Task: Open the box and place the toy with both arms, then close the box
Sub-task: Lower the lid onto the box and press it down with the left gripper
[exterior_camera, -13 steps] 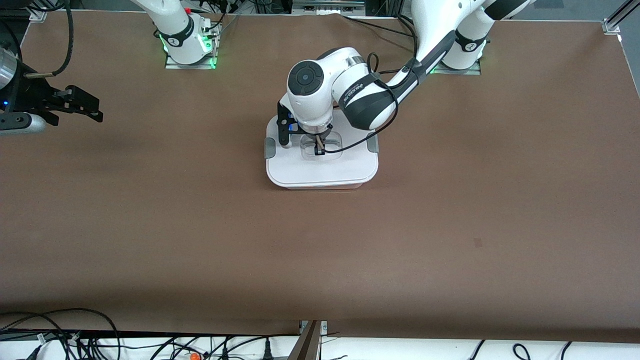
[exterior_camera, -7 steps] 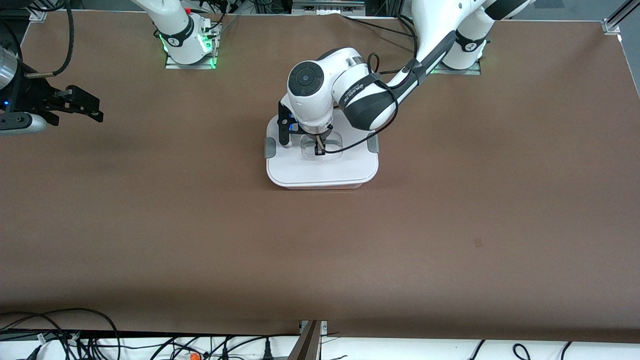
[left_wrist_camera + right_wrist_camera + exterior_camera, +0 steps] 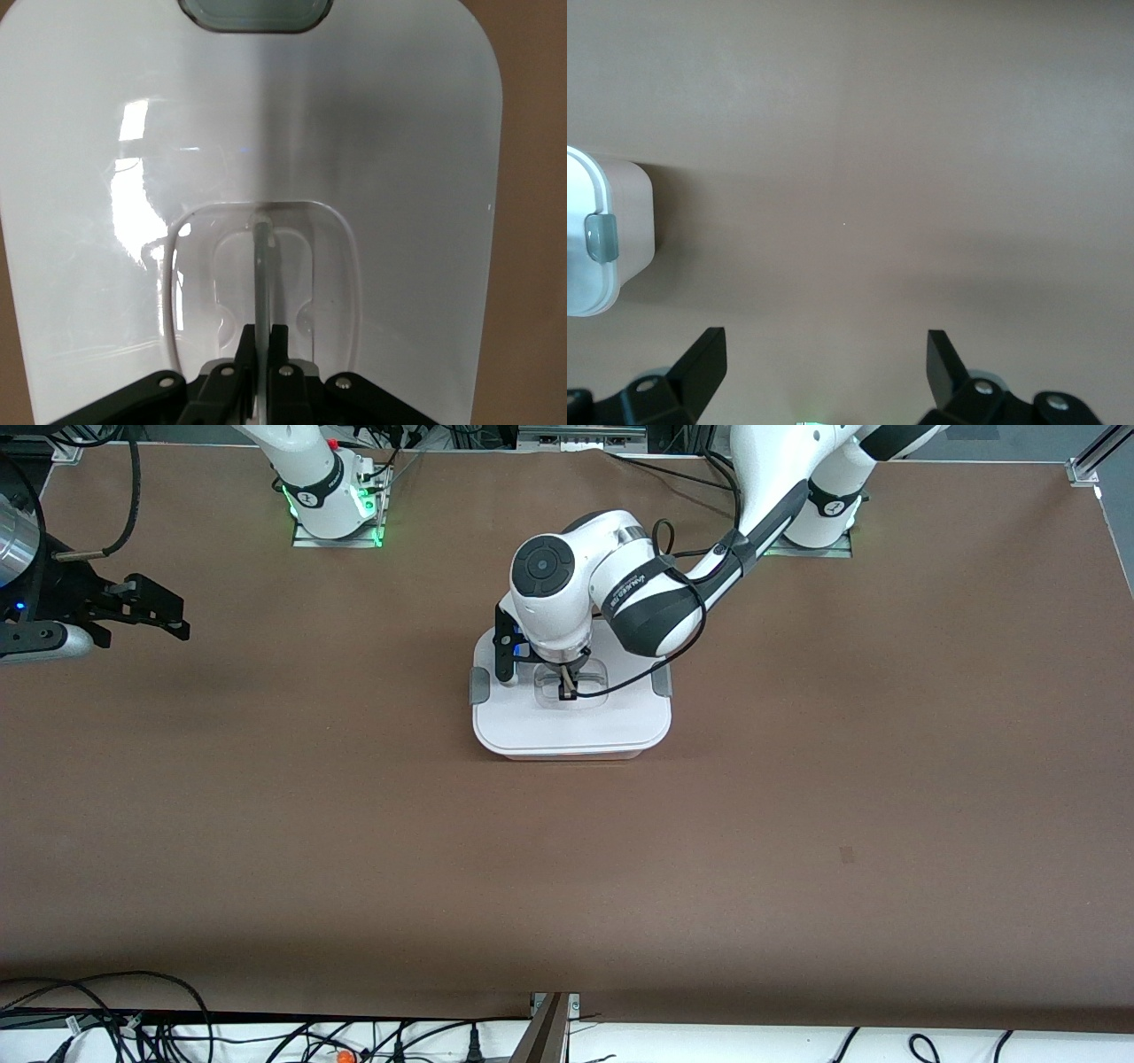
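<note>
**A:** Where's the box (image 3: 571, 717)?

**B:** Mid-table, at about twelve o'clock from centre, closer to the arm bases than to the front camera. Its white lid (image 3: 372, 159) is on. The toy isn't visible anywhere.

**A:** And the grippers?

**B:** The left gripper (image 3: 262, 341) is pressed together on the thin clear handle (image 3: 263, 266) in the lid's recess. The right gripper (image 3: 824, 354) hangs spread over bare table at the right arm's end, waiting.

**A:** How will it handle?

**B:** Probably light, stiff plastic, glossy and slippery. The handle looks like the only sound hold, and the grey clips (image 3: 477, 686) may resist.
</note>
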Controlling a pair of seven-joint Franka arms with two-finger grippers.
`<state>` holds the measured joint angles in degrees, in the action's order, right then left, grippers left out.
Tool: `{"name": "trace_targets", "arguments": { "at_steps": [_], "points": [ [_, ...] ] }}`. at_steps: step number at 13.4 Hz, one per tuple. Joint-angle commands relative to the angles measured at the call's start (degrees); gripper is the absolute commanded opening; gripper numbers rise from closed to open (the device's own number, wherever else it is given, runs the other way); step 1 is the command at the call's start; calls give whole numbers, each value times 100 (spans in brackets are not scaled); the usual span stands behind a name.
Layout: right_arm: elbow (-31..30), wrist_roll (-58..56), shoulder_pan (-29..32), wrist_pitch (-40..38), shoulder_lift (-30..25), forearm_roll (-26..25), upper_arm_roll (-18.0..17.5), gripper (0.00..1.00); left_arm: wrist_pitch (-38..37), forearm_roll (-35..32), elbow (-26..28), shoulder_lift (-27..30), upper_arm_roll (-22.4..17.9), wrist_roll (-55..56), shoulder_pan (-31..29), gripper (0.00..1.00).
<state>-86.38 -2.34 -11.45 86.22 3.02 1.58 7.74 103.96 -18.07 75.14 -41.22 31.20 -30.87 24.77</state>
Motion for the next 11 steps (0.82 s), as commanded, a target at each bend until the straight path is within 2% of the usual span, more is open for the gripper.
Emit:
{"name": "trace_targets", "arguments": {
  "at_steps": [1, 3, 4, 5, 9, 11],
  "points": [
    [104, 58, -42, -79, -12, -27, -18, 100, -289, -180, 317, 53, -18, -156, -77, 0],
    [104, 49, -103, -71, -3, -53, -9, 100, -280, -171, 317, 27, -18, -69, -77, 0],
    [104, 49, -103, -62, -3, -53, 0, 100, -280, -162, 317, 35, -18, -33, -77, 33],
    [104, 49, -95, -62, -3, -53, 17, 100, -271, -162, 300, 53, -18, -120, -95, 99],
    [95, 49, -59, -62, 6, -53, 44, 100, -324, -74, 247, 430, -9, -50, -130, 100],
    [104, 49, -51, -62, 6, -44, 53, 100, -534, 310, 220, 685, -18, 2, -296, 100]
  ]
}}
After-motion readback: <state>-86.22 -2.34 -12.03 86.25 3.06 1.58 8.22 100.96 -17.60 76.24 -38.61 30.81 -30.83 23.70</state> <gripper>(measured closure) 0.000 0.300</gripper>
